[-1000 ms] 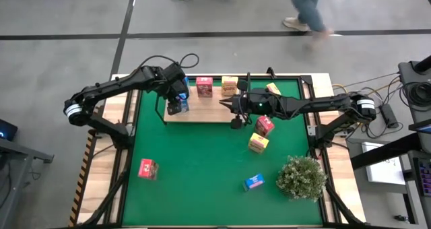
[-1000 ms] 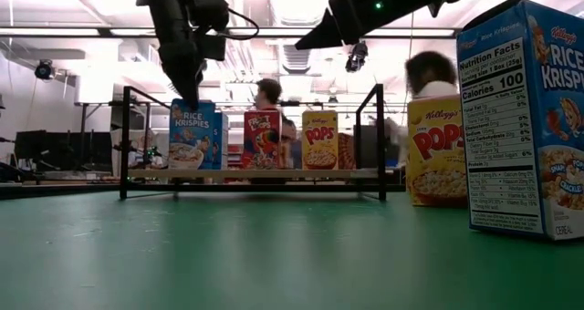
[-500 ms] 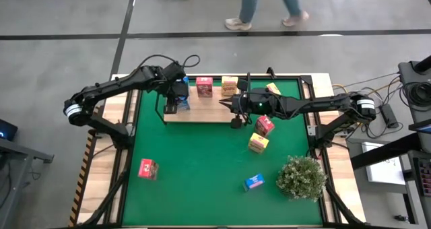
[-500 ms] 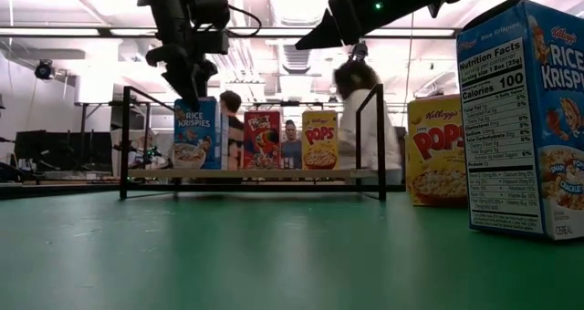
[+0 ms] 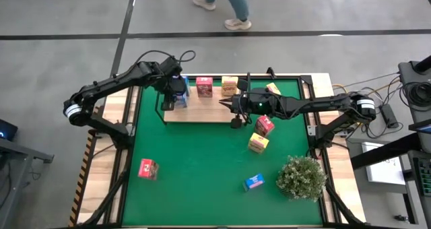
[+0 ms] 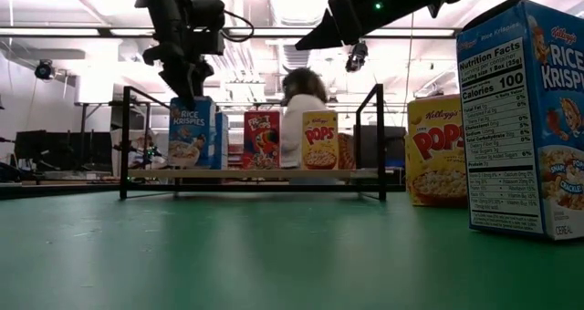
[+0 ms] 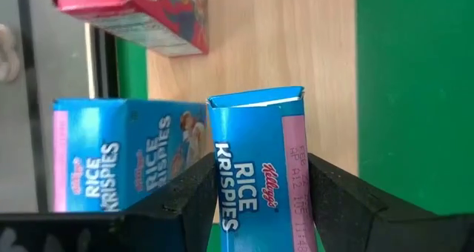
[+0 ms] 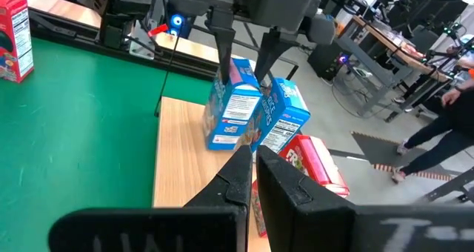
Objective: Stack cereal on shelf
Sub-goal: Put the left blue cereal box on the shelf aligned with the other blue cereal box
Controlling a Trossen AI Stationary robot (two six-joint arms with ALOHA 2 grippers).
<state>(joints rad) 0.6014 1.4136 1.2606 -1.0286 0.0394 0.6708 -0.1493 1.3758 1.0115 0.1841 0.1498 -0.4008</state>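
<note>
Overhead, table-level and both wrist cameras share the shelf [image 5: 202,112].

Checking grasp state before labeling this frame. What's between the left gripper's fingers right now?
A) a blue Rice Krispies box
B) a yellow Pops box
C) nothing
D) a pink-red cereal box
A: in the left wrist view the left gripper has a finger on either side of a blue Rice Krispies box, above the wooden shelf.
</note>
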